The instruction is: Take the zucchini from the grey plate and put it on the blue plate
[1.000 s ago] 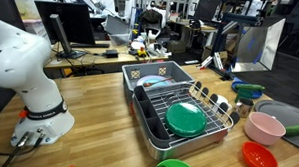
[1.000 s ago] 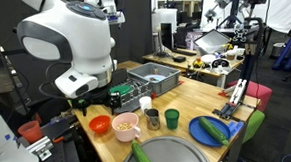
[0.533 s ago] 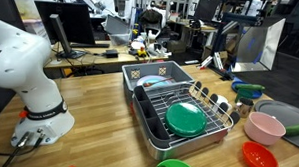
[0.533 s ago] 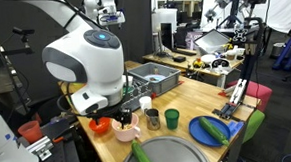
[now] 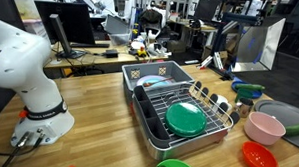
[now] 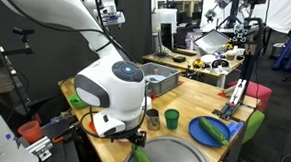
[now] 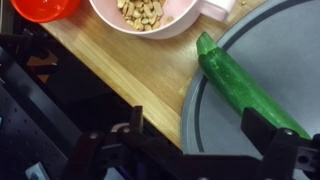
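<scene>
the claw (image 7: 195, 116) hangs wide open and empty over the near edge of the grey plate (image 7: 270, 40), where the zucchini (image 7: 245, 85) lies slantwise across the rim, one tip pointing at the pink bowl of nuts (image 7: 150, 12) on the wooden surface (image 7: 130, 70). it looks light and stiff but smooth-skinned and round, so it may roll or slip. the safest hold is probably squarely across its thick middle, firm but not crushing, before carrying it to the blue plate (image 6: 200, 128).

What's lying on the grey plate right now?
The zucchini lies across the grey plate's rim; the visible rest is bare. The hand covers its lower edge in the wrist view.
</scene>
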Robot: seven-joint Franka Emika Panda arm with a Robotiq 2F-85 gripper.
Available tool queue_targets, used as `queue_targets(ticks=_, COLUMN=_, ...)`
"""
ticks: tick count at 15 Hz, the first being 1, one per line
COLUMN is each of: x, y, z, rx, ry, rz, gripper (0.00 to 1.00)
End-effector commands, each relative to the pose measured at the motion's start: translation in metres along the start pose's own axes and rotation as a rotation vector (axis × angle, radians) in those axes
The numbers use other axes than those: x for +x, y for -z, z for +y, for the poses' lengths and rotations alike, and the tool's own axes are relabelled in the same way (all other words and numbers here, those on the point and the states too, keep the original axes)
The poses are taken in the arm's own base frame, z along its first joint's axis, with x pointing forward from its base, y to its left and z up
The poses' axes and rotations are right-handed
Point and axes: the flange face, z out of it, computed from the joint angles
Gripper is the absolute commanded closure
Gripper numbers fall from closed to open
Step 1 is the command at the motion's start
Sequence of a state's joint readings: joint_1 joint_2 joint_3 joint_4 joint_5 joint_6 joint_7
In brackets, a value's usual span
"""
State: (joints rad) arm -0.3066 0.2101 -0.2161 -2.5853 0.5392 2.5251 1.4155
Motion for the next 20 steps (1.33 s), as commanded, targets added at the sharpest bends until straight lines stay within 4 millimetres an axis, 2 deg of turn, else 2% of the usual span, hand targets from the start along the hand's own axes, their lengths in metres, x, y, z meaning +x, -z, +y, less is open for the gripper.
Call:
queue_targets(ticks=1, x=-0.002, y=0.004, z=0.001, rx=0.006, ry=0.004, rz=-0.004, gripper=0.00)
queue_targets(ticks=4, x=-0.002, y=0.008, z=0.003, rx=0.012, ry=0.005, rz=-0.009, gripper=0.00)
queue_targets(ticks=8, x=-0.010, y=-0.001, z=-0.005, rx=-0.009, ry=0.009, rz=-0.003, gripper=0.00)
queue_targets(ticks=11, x=-0.019, y=-0.012, z=-0.010, rx=-0.001, ry=0.052, rz=0.049, gripper=0.00)
queue_targets(ticks=15, x=-0.023, y=-0.037, z=-0.014, rx=0.003, ry=0.122, rz=0.155, gripper=0.00)
queue_targets(ticks=20, x=-0.027, y=-0.050, z=-0.026, rx=0.156, ry=0.218, rz=0.260, gripper=0.00)
